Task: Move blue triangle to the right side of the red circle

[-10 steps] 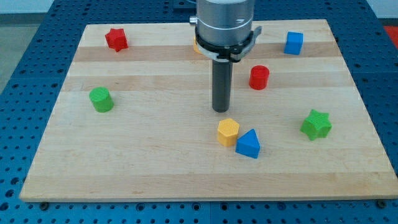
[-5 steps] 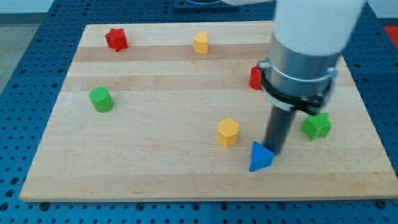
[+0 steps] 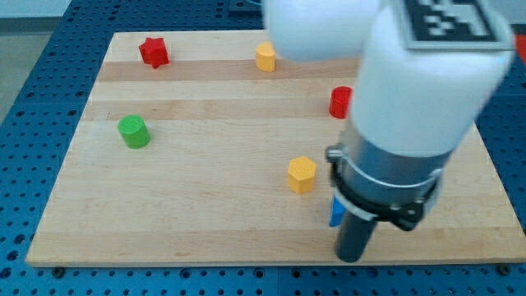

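Wooden board (image 3: 164, 222), blue triangle (image 3: 335, 212) mostly hidden behind tool, tip (image 3: 351, 258) just below it, holding nothing.

a pale wooden board (image 3: 205, 222) with light grain stripes is seen on a blue perforated table (image 3: 33, 74). a red star (image 3: 153, 51), a yellow block (image 3: 265, 57), a red circle (image 3: 339, 102), a green cylinder (image 3: 132, 131) and a yellow hexagon (image 3: 302, 174) are shown. only a sliver of blue triangle (image 3: 334, 214) is visible. the arm (image 3: 427, 90) is white and grey, with a black-and-white tag on top; the rod down to my tip (image 3: 351, 259) is dark.
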Controlling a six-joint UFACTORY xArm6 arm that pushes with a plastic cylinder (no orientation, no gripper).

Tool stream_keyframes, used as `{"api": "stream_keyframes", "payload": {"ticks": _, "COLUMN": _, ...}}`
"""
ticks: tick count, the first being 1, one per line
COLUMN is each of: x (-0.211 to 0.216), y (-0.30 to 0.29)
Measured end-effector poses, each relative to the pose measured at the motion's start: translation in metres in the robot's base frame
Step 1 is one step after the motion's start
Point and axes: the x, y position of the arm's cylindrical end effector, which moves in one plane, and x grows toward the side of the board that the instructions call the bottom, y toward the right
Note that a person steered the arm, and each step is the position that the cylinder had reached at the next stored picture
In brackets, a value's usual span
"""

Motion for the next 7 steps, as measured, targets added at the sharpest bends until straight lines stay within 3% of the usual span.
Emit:
{"api": "stream_keyframes", "payload": {"ticks": 1, "x": -0.009, "y": -0.002}}
{"api": "stream_keyframes", "payload": {"ticks": 3, "x": -0.11, "y": 0.008}}
{"api": "stream_keyframes", "payload": {"ticks": 7, "x": -0.129, "y": 0.044}}
